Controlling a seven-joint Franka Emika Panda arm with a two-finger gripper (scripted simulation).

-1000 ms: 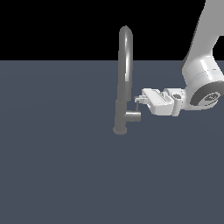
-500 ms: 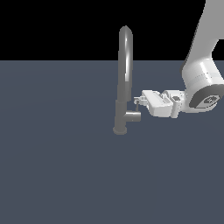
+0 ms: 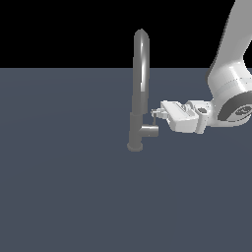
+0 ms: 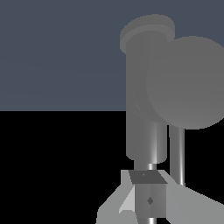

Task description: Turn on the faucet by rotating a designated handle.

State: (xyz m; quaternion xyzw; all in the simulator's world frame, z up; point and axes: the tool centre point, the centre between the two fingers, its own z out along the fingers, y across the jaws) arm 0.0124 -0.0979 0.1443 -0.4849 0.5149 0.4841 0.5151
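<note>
The grey gooseneck faucet (image 3: 139, 88) stands on the dark floor, with its round base at the bottom. The handle (image 3: 149, 130) is a short side cylinder low on the body, pointing to the exterior view's right, with a thin lever rod (image 3: 154, 119) rising from it. My gripper (image 3: 156, 114) comes in level from the exterior view's right, its fingertips right at the rod. The jaws look shut with no gap, and I cannot tell whether they touch the rod. In the wrist view the handle's round end (image 4: 183, 83), the rod (image 4: 176, 153) and the faucet body (image 4: 144, 113) fill the frame beyond my gripper (image 4: 148, 188).
The flat dark grey floor (image 3: 64, 197) runs all around the faucet. My white arm (image 3: 231, 74) comes down from the upper part of the exterior view's right side.
My gripper has moved down a little and slightly away from the faucet, staying at the lever rod. The faucet and handle look unchanged.
</note>
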